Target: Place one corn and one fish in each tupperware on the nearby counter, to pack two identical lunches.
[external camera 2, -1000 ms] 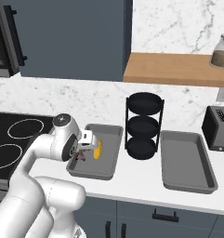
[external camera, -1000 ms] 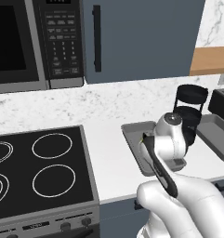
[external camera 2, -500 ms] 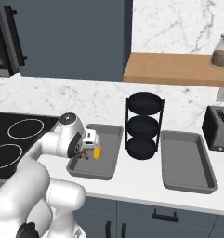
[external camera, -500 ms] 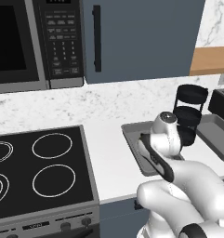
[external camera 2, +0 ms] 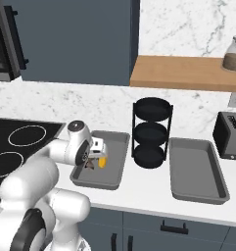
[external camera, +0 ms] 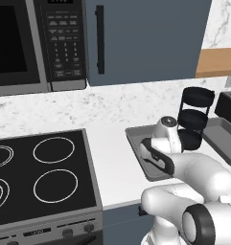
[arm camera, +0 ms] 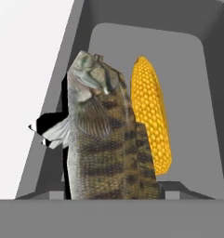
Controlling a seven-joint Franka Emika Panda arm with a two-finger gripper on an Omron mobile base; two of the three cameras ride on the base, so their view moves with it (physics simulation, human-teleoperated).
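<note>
So the gripper [external camera 2: 94,156], clamped on a fish [arm camera: 106,139], has dropped lower into the left tupperware [external camera 2: 112,174] beside the corn [arm camera: 151,118]; first lunch nearly packed.

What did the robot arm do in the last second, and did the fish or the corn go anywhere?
The arm moved down and forward, away from its base, keeping the gripper over the left tupperware. The fish stays between the fingers, hanging over the tray. The corn still lies in that tray; the right tupperware and rack stayed put.
</note>
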